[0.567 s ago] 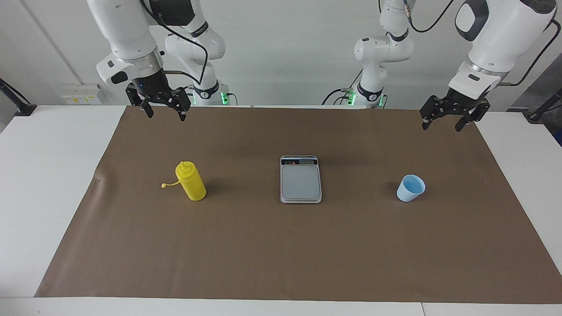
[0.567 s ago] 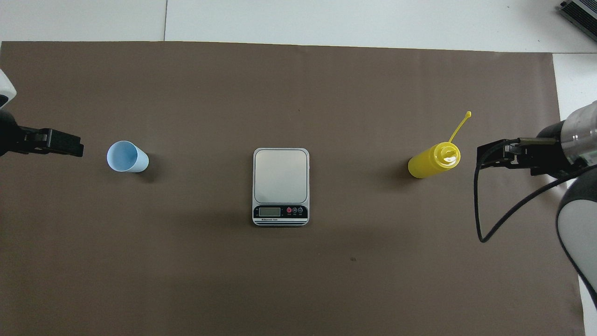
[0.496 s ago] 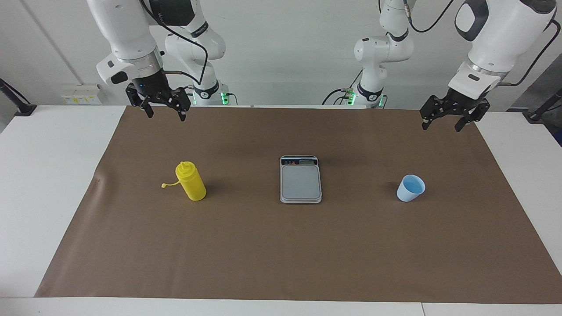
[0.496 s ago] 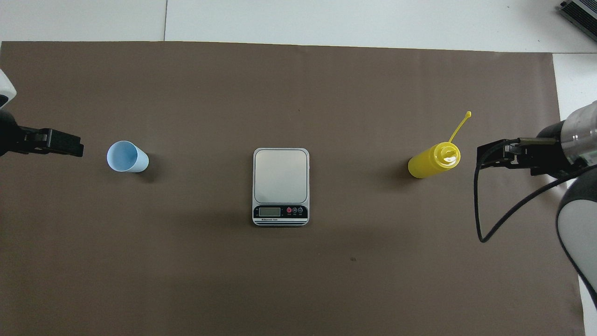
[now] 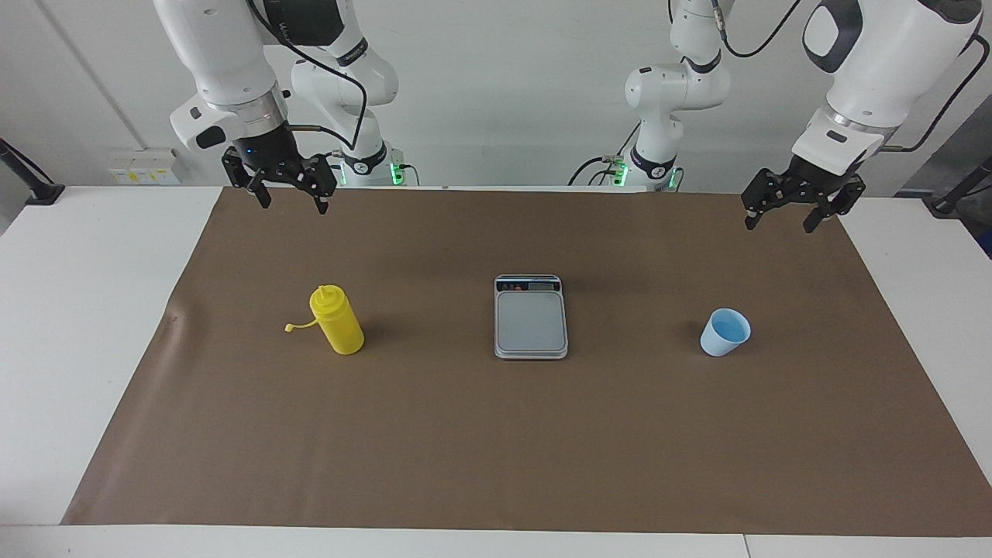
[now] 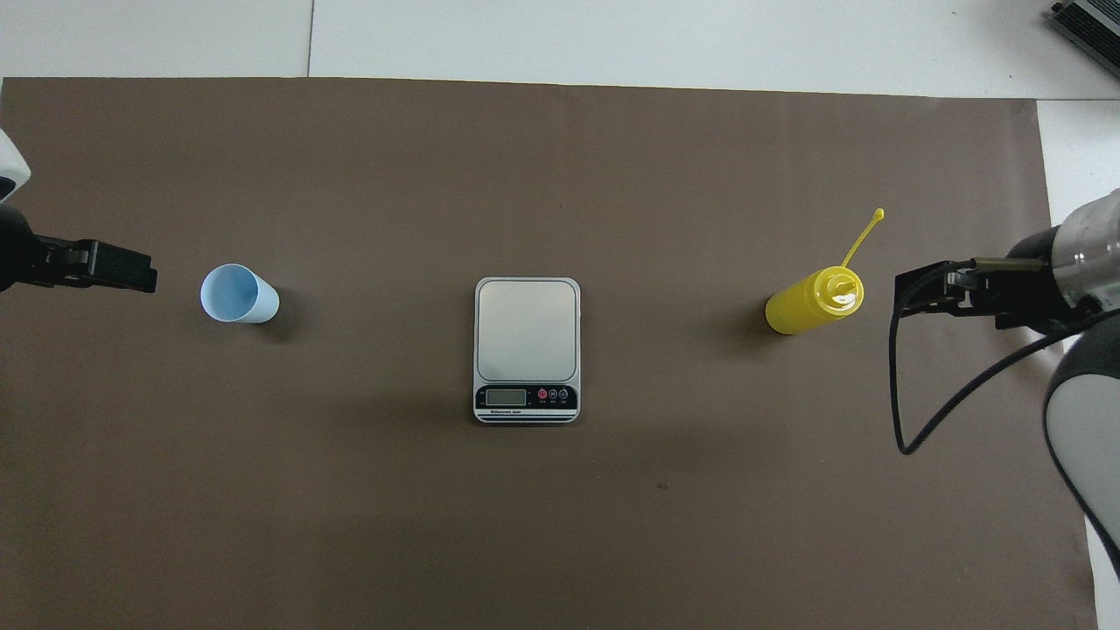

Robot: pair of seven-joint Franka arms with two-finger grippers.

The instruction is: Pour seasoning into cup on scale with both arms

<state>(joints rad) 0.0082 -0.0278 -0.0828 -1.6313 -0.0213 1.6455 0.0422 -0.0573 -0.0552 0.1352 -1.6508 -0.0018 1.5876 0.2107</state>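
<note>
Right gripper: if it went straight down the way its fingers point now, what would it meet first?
Probably the bare brown paper. The open right gripper hangs nearer the robots than the yellow bottle, though depth is uncertain.

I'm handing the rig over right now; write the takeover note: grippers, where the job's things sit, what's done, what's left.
Left gripper: open, empty, raised over the brown mat's edge at its own end.
Right gripper: open, empty, raised over the mat's edge nearest the robots, at its own end.
Small light blue tapered cup: upright on the mat, toward the left arm's end, not on the scale.
Flat silver-grey kitchen scale: mid-mat, plate bare.
Yellow plastic squeeze bottle: upright, toward the right arm's end, cap off its nozzle.
Done: nothing.
Left: cup onto scale, pick up bottle, pour.
</note>
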